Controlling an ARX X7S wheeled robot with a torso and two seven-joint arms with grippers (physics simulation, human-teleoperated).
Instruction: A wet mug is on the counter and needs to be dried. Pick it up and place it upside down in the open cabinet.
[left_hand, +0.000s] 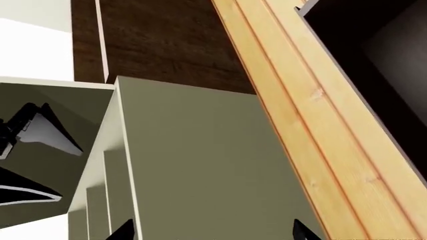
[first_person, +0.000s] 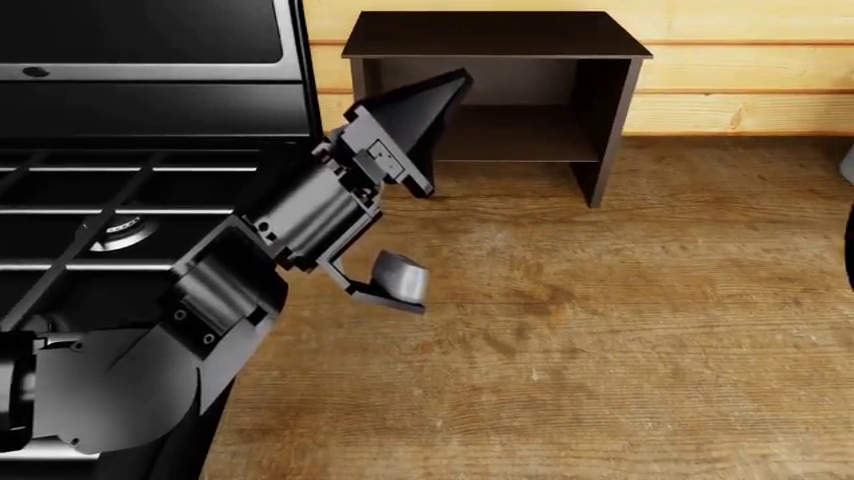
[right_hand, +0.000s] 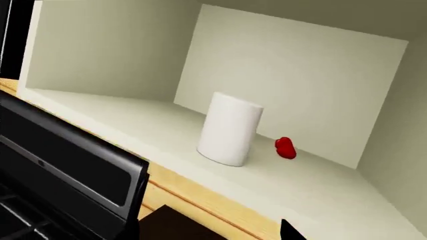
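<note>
Counter (first_person: 601, 330) light-brown wood grain; cabinet (first_person: 497, 35) dark brown; stove (first_person: 120, 120) black; left arm (first_person: 307, 215) black

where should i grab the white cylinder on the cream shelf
Across the white cylinder's straight side wall, about mid-height, coming in from the shelf's open front: it stands upright, no handle shows, and walls close the back. Keep clear of the small red object beside it.

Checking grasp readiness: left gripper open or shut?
Open. In the head view the left gripper has its fingers spread wide apart above the counter, nothing between them.
</note>
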